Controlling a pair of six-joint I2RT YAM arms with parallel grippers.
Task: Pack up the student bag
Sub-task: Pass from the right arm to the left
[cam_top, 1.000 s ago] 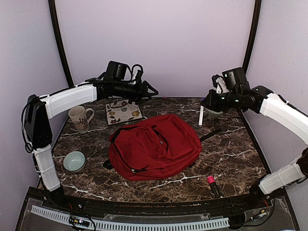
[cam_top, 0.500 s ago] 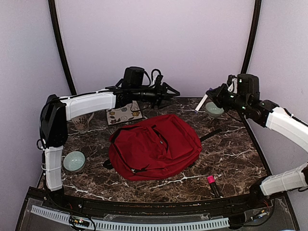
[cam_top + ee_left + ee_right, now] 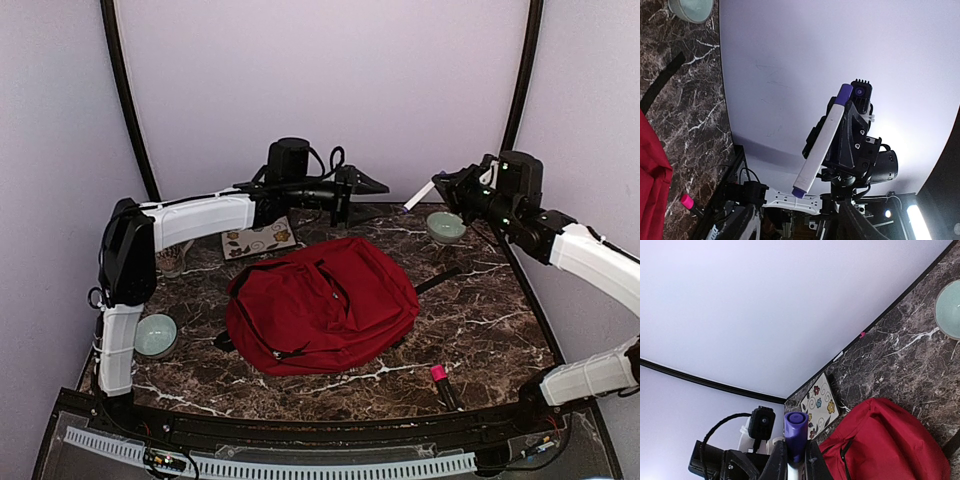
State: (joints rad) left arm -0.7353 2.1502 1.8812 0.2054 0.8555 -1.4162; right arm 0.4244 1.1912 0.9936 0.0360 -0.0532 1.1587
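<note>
Both arms have shifted since the earlier frames: the left gripper point(image 3: 374, 184) has swung rightward along the table's far edge, and the right gripper point(image 3: 446, 189) has lifted a white marker point(image 3: 419, 199) with purple caps off the table point(image 3: 480, 300) near its far right corner. Right fingers are pinched on the marker's barrel; the left jaws are spread. The student bag point(image 3: 320, 310) lies flat at the table's middle, well apart from both grippers, with a pale green bowl point(image 3: 445, 227) at the far right corner.

Tile point(image 3: 258, 238) behind bag point(image 3: 320, 305) — bowl point(image 3: 155, 335) left
</note>
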